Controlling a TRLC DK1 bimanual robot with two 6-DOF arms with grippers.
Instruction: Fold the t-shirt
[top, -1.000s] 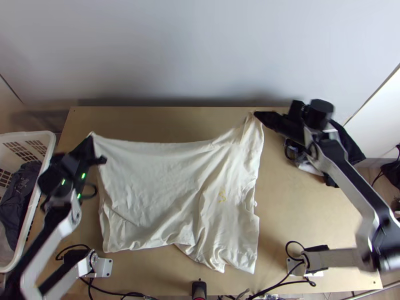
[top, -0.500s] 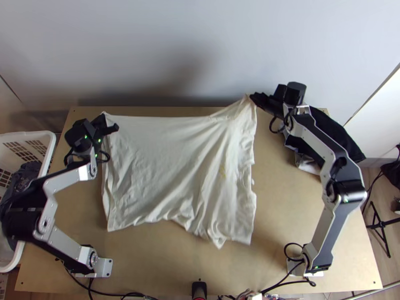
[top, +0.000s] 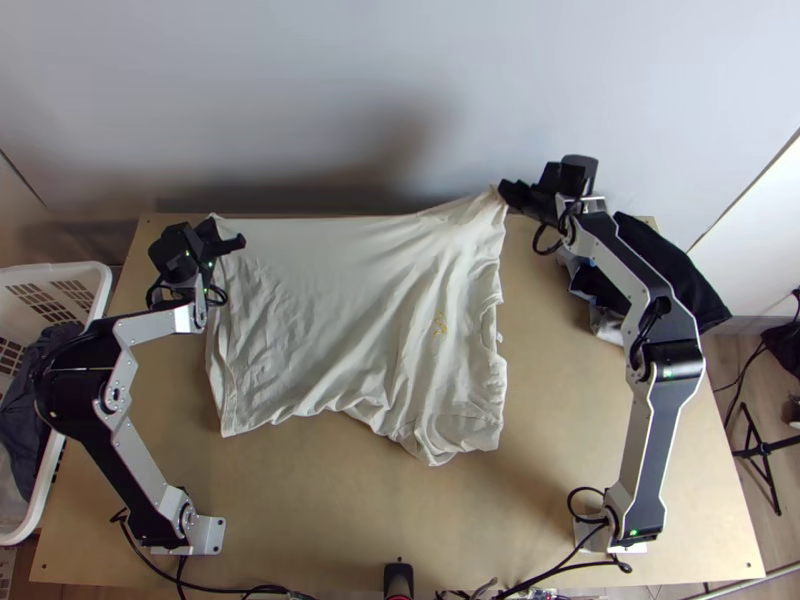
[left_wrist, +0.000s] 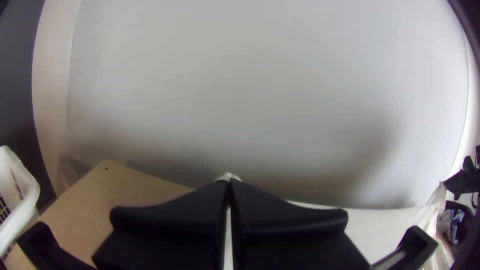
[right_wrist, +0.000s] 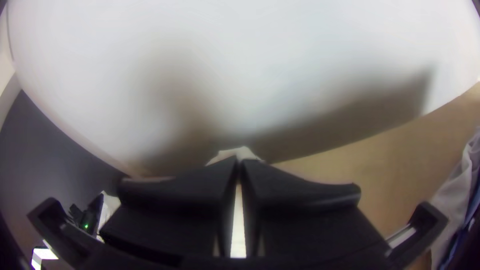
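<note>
T-shirt (top: 340, 330), off-white, strung between both grippers. Left gripper (top: 210, 226): pinched shut on one corner, a bit of cloth poking out past the fingertips. Right gripper (top: 503, 191): likewise clamped on another corner, the cloth drawn up to a peak there. Between the two, the far edge runs nearly straight, dipping a little away from the right gripper. From both grippers the shirt spreads back over the table (top: 300, 510) toward the arm bases, creased, lower edge uneven. Small yellow mark (top: 440, 323) on the part nearer the right gripper. Just beside the right gripper, on its outer side: heap of dark clothes (top: 672, 272). Farther off, outward of the left gripper and baseward: white basket (top: 101, 285), dark cloth (top: 38, 385) inside. Beyond both grippers, pale wall (top: 400, 90) with soft shadows.
</note>
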